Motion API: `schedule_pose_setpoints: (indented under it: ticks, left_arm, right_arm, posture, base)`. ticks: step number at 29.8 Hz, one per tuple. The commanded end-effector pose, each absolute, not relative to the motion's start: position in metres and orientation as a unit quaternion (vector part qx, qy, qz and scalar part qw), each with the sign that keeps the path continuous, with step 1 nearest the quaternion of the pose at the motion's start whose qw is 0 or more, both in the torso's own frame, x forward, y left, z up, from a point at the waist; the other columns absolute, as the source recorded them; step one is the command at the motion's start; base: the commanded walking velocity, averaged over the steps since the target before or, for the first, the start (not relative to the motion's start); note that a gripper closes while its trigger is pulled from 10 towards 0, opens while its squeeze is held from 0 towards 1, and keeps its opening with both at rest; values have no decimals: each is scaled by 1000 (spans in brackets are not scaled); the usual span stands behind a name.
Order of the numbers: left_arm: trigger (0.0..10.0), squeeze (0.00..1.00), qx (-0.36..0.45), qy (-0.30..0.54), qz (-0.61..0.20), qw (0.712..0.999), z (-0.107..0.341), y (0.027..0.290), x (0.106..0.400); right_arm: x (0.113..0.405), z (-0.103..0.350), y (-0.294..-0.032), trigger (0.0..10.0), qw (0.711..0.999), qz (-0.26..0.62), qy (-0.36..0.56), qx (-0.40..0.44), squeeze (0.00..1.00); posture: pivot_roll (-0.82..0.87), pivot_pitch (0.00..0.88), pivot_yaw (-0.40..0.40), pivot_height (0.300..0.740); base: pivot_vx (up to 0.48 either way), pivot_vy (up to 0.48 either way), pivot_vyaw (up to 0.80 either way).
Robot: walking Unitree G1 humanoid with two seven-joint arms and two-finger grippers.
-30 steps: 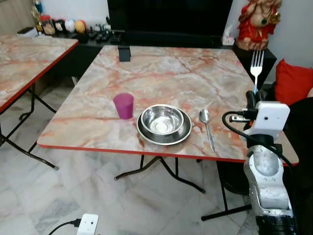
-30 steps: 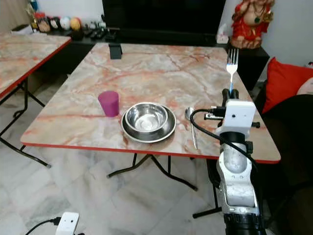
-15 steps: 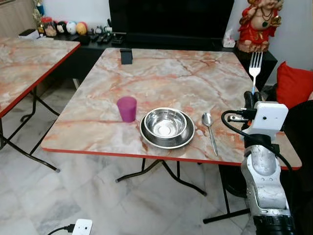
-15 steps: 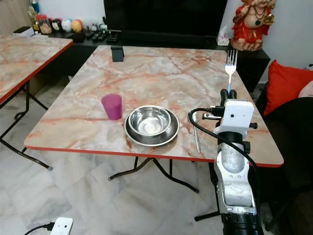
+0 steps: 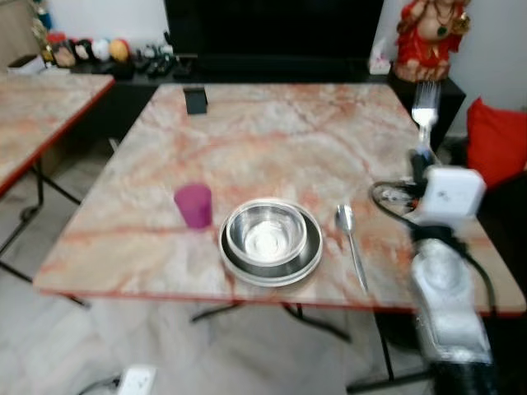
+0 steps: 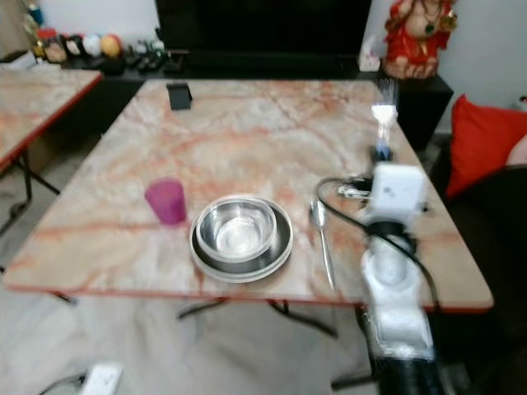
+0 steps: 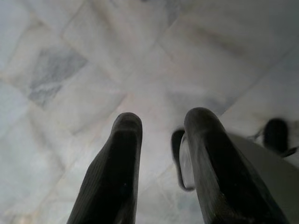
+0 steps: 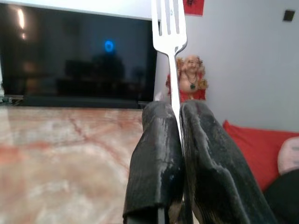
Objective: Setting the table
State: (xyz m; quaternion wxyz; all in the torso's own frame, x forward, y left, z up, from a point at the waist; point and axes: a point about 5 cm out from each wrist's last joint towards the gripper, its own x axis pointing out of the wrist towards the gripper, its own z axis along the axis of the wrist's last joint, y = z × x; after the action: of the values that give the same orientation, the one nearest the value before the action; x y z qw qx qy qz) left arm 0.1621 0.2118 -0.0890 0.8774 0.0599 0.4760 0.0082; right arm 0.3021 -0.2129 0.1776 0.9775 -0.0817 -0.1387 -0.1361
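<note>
On the marble table [image 5: 280, 140] a steel bowl [image 5: 265, 234] sits in a steel plate [image 5: 309, 251] near the front edge. A purple cup [image 5: 194, 205] stands just left of them and a spoon [image 5: 351, 244] lies just right. My right gripper [image 5: 422, 155] is raised over the table's right side, shut on a fork [image 5: 424, 109] held upright, tines up; the right wrist view shows the fork [image 8: 171, 42] pinched between the fingers [image 8: 156, 154]. My left gripper [image 7: 159, 126] hangs over the floor, fingers a little apart, holding nothing.
A small black object [image 5: 195, 99] stands at the table's far left. A second marble table [image 5: 41, 107] is to the left. A red figurine [image 5: 426, 37] and a dark screen [image 5: 272, 29] lie beyond; a red cushion [image 5: 496, 140] is at right. A white box [image 5: 136, 380] on my left arm shows above the floor.
The whole view has shifted and blurred, so the camera moved; the table now looks closer. My right gripper still holds the fork upright but has moved.
</note>
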Motion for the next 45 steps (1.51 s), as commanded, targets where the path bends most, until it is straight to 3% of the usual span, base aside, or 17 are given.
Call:
schedule_pose_setpoints:
  ticks: [1, 7, 9, 21, 26, 35, 45]
  left_arm:
    - [10000, 0, 73, 490, 21, 868, -90, 227, 152]
    - [10000, 0, 74, 494, 20, 866, -91, 227, 150]
    - [10000, 0, 73, 500, 15, 863, -92, 227, 147]
    - [10000, 0, 76, 516, 11, 853, -95, 228, 138]
    - [10000, 0, 73, 515, 10, 854, -95, 228, 139]
    - [10000, 0, 72, 515, 11, 854, -95, 228, 138]
    - [10000, 0, 71, 515, 10, 854, -95, 227, 138]
  right_arm:
    - [306, 186, -199, 10000, 980, -114, -151, -66, 0]
    - [307, 188, -203, 10000, 983, -117, -130, -47, 0]
    - [308, 188, -221, 10000, 985, -145, -78, -45, 0]
    - [304, 177, -244, 10000, 989, -132, 72, 2, 0]
    - [302, 151, -224, 10000, 981, -59, 169, 77, 0]
    - [294, 127, -212, 10000, 968, -16, 241, 65, 0]
    - [289, 111, -213, 10000, 959, -25, 276, 64, 0]
  posture:
    - [46, 0, -12, 707]
    - [39, 0, -8, 707]
    - [19, 0, 2, 707]
    - [-1, 0, 5, 707]
    - [3, 0, -2, 707]
    - [8, 0, -6, 707]
    - [11, 0, -4, 707]
  base:
    - [0, 0, 0]
    - [0, 0, 0]
    - [0, 0, 0]
    - [0, 0, 0]
    - [0, 0, 0]
    - [0, 0, 0]
    - [0, 0, 0]
